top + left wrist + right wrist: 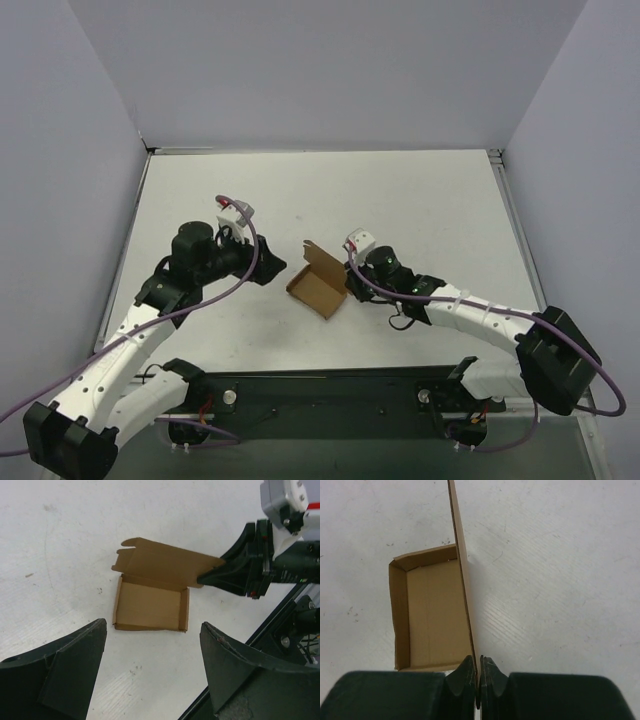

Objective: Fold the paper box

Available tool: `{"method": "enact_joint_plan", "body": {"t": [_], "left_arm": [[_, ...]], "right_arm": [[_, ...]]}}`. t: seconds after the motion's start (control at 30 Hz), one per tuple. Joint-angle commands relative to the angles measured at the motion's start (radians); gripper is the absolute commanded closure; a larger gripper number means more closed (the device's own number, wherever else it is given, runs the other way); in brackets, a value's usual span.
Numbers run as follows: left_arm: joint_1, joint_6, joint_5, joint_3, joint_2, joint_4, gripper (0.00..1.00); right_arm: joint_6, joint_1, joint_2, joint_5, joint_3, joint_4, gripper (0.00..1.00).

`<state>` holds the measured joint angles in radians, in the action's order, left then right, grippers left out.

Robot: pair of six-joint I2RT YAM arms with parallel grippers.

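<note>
Two black two-finger claws are seen low over a white table top, one on each arm. A small brown cardboard paper box is set on the table near the middle, between the two arms, as a shallow open tray with its low side walls raised. A tall lid flap is raised from the tray's long edge on the right arm's side and stands upright or nearly so; small rounded tabs are seen at its far end. The right gripper is pressed together on the near end of that lid flap, and the thin cardboard is pinched edge-on between the two fingertips. The left gripper is spread wide and is held just beside the box on its left side, apart from it. Its fingers are pointed toward the open tray. The tray itself is rested flat on the table, with only the lid flap touched by a claw.
</note>
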<state>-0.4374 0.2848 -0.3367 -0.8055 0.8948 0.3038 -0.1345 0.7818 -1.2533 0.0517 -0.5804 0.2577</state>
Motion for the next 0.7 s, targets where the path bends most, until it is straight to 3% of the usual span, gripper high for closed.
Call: {"method": "enact_joint_plan", "body": {"t": [0.0,0.23,0.43,0.67], "left_arm": [[0.003,0.007,-0.077,0.080,-0.028,-0.055,0.15],[0.000,0.037,-0.056,0.212,-0.008,-0.308,0.16],[-0.003,-0.030,-0.009,0.293,0.122,-0.613,0.17],[0.011,-0.087,-0.033,0.367,0.185,-0.738,0.15]], "right_arm": [[0.225,-0.053,-0.072,0.224,-0.122,-0.046,1.00],[0.401,-0.115,-0.155,0.499,-0.228,-0.158,1.00],[0.440,-0.139,-0.184,0.573,-0.256,-0.232,1.00],[0.429,-0.171,-0.166,0.631,-0.246,-0.229,1.00]]}}
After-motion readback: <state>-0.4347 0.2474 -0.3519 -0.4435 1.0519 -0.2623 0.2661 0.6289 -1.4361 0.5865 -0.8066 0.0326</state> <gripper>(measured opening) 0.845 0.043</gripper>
